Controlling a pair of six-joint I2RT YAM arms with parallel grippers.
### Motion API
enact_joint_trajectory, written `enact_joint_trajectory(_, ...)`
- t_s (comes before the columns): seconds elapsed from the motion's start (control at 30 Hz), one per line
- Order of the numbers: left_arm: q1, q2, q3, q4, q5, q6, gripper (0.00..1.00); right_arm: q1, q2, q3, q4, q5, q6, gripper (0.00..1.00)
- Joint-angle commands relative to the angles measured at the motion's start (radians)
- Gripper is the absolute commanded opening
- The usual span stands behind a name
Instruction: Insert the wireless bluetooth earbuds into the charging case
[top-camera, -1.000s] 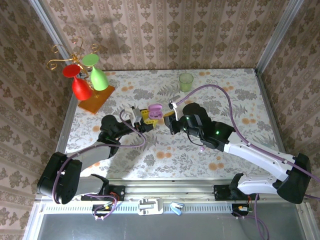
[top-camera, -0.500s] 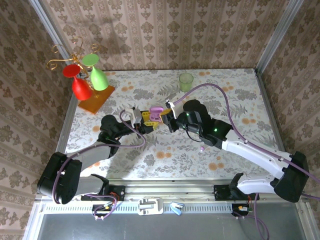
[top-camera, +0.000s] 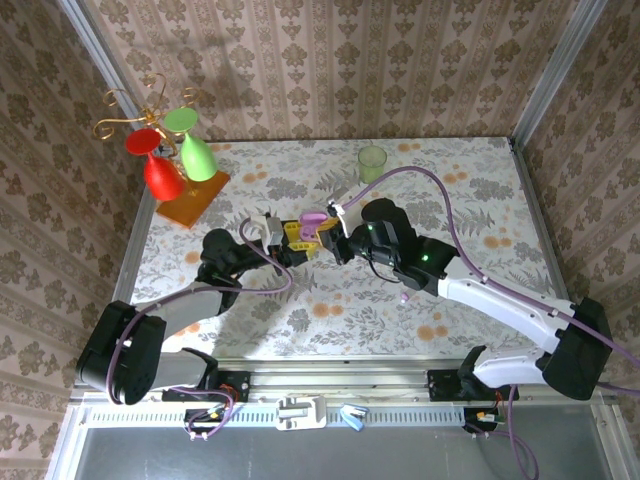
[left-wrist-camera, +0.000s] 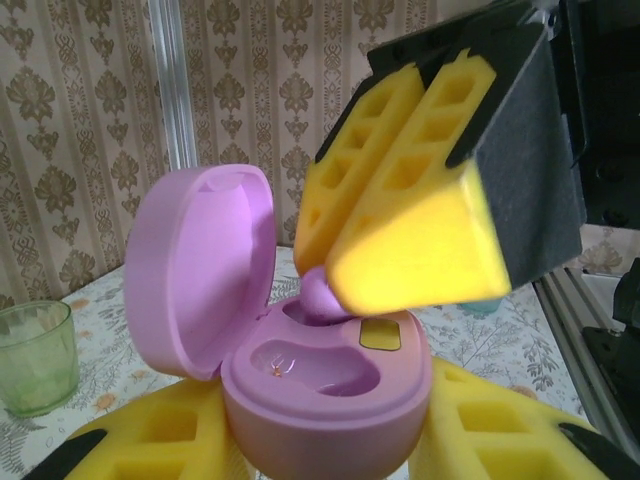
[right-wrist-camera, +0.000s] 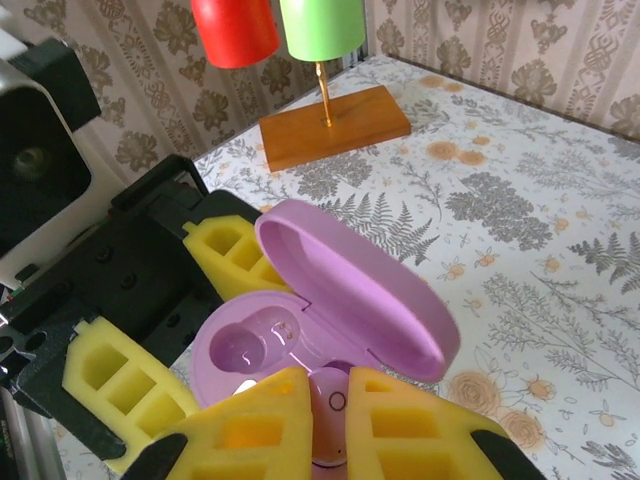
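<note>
Overhead, the left end effector clamps the open charging case over the tabletop. Left wrist: the right end effector pinches one earbud at one socket. Right wrist: we judge the bud light and slippery; grip its rounded sides.

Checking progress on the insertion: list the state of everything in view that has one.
charging case: lid open, one slot empty
earbud: gripped, partly into the case
left end effector: shut on the charging case
right end effector: shut on the earbud
green cup: upright
red glass: hanging upside down
green glass: hanging upside down
</note>
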Motion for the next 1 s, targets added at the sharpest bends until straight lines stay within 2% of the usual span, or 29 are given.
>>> enact_joint_trajectory(0.0,0.001,0.006,0.031,0.054,0.022,-0.013,0.16,-0.008,0.013,0.014,0.008,-0.015,-0.023,0.11)
enact_joint_trajectory(0.13,0.003,0.004,0.029,0.054,0.019,-0.012,0.16,-0.009,0.011,0.011,0.008,-0.01,-0.019,0.13)
enact_joint_trajectory(0.3,0.002,0.007,0.028,0.054,0.018,-0.01,0.16,-0.012,-0.017,0.011,0.014,0.004,0.007,0.4)
enact_joint_trajectory(0.57,0.004,0.001,0.023,0.047,0.002,0.007,0.16,-0.015,-0.129,-0.059,0.064,0.03,0.084,0.63)
enact_joint_trajectory(0.77,0.004,-0.008,0.021,0.037,-0.004,0.018,0.16,-0.05,-0.298,-0.201,0.054,0.12,0.215,0.66)
enact_joint_trajectory(0.97,0.005,-0.012,0.019,0.039,-0.004,0.015,0.16,-0.207,-0.437,-0.295,-0.28,0.253,0.454,0.65)
